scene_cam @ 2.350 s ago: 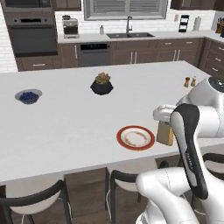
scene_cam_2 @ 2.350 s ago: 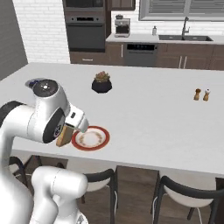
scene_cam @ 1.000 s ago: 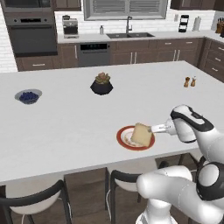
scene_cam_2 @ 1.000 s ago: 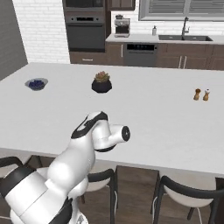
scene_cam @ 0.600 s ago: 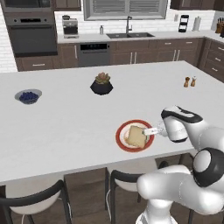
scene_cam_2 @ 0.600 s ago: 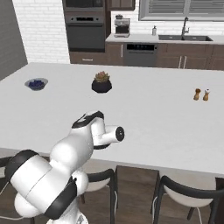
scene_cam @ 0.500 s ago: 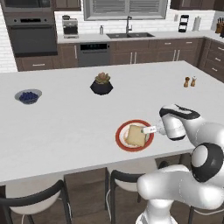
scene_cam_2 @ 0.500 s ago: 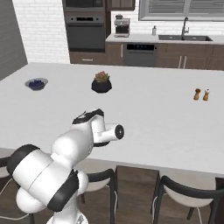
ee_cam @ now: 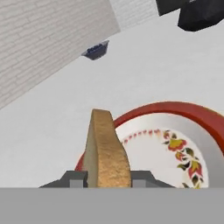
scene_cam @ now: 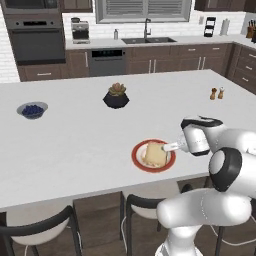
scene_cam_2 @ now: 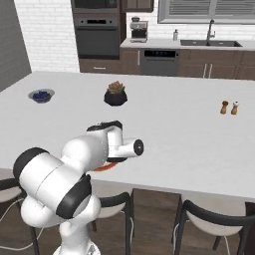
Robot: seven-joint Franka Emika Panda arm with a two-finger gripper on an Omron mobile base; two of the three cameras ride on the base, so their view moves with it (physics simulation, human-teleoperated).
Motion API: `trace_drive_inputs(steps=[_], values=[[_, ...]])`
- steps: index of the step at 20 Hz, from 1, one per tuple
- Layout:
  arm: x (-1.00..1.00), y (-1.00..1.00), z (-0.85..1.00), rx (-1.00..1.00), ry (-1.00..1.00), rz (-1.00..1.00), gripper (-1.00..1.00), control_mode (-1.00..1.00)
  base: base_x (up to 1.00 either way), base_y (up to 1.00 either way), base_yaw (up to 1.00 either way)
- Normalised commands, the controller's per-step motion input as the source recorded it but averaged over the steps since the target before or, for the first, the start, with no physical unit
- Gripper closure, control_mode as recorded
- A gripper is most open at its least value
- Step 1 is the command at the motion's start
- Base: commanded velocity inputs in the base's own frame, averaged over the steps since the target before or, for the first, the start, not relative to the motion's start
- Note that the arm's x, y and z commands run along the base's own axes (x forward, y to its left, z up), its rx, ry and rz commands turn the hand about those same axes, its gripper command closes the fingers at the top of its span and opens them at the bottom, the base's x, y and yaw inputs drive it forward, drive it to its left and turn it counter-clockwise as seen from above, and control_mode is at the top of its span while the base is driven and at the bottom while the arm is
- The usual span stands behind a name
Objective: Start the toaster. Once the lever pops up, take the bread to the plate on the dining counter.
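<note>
The bread (scene_cam: 154, 154), a tan slice with a brown crust, is held tilted in my gripper over the red-rimmed plate (scene_cam: 137, 161) near the front edge of the white dining counter (scene_cam: 75, 145). My gripper (scene_cam: 167, 148) reaches in from the right, level with the counter, at the slice's right edge. In the hand view the bread (ee_cam: 105, 148) stands edge-on between my two fingertips with no clear gap, and my gripper (ee_cam: 108, 178) is over the plate (ee_cam: 175, 108). A red sliver of the plate (scene_cam_2: 102, 168) peeks from behind my arm. The toaster and its lever are out of view.
A bowl of blue berries (scene_cam: 32, 110) sits at the far left of the counter. A dark plant pot (scene_cam: 116, 96) stands in the middle and two shakers (scene_cam: 217, 93) at the right. Dark stools (scene_cam: 40, 235) line the near edge. Cabinets and a sink run along the back wall.
The bread has moved from beside the plate to over it, still held tilted in my gripper. My hand has settled lower and a little closer to the plate, and the arm has folded in.
</note>
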Motion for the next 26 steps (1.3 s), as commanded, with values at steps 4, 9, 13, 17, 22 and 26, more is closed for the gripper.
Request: trace_drive_inputs(steps=[4,9,13,17,22,26], values=[[0.0,0.0,0.0,-0.08,0.0,-0.1,-1.0,-1.0,0.0,0.0,0.0],[0.11,-0.26,0.0,-0.05,0.01,-0.19,-1.0,-1.0,0.0,0.0,0.0],[0.12,-0.41,0.05,-0.03,0.04,-0.21,-1.0,-1.0,0.0,0.0,0.0],[0.07,-0.42,0.33,-0.05,0.0,-0.22,-1.0,-1.0,0.0,0.0,0.0],[0.0,-0.17,0.35,-0.11,0.0,-0.2,-1.0,-1.0,0.0,0.0,0.0],[-0.31,0.0,0.65,-0.12,0.0,-0.15,-1.0,-1.0,0.0,0.0,0.0]])
